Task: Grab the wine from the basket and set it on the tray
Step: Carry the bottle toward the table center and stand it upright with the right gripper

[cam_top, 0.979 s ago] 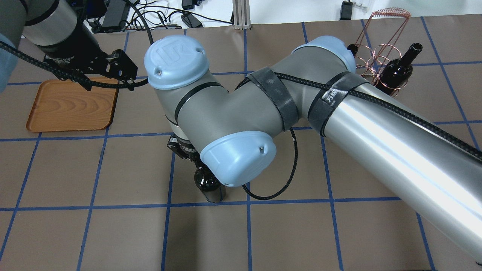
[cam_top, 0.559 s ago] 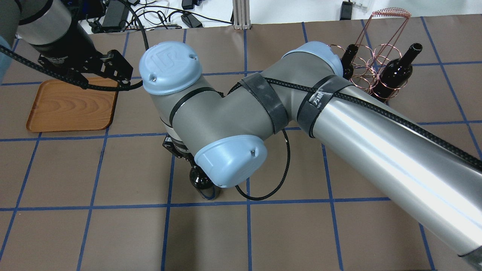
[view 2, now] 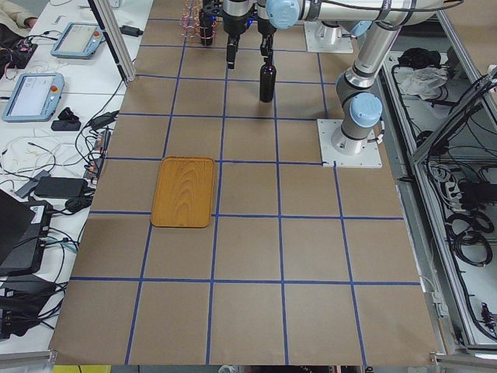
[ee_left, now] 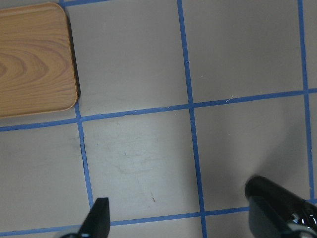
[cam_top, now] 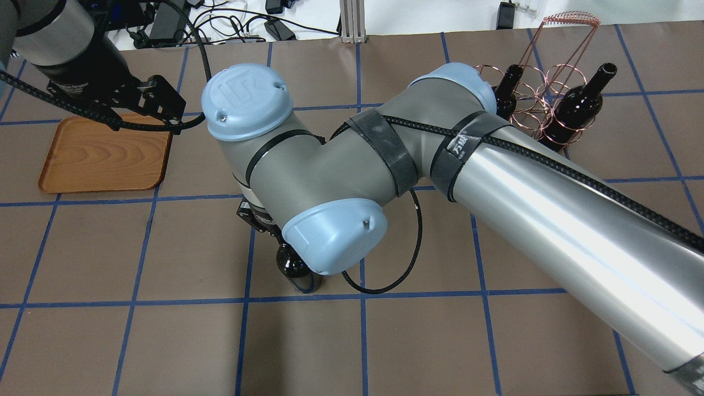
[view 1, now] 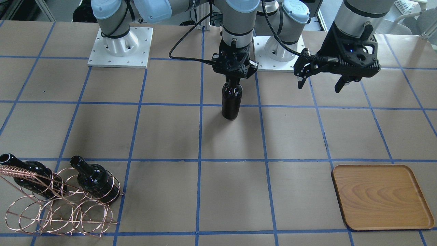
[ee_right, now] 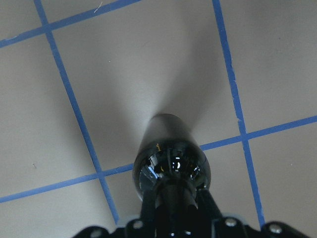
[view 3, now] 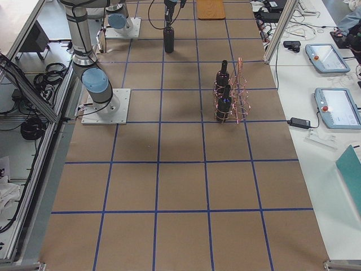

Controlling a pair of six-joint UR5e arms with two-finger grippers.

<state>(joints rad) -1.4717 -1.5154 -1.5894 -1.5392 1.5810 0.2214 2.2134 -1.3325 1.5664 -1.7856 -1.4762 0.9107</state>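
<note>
A: One wine bottle point(view 1: 232, 102) is out of the basket point(view 1: 61, 212) and stands upright mid-table. Two more bottles point(view 1: 95, 181) sit in the basket's rings, necks tilted up.
B: Tray?
A: The tray point(view 1: 382, 198) lies flat towards the left arm's end, well apart from the wine bottle, with its grain fully showing.
B: Grip?
A: The right gripper point(view 1: 234, 79) comes straight down, fingers clamped on the neck, body below. The base is at the paper or just above it; can't tell contact. The left gripper point(view 1: 319, 87) is spread wide and holds nothing, hovering beside it on the tray's side.
B: Surface?
A: Brown paper table point(view 1: 164, 133) with a blue tape point(view 1: 201, 160) grid. Teach pendants point(view 3: 337, 107) and cables point(cam_top: 231, 25) lie on white benches alongside.
</note>
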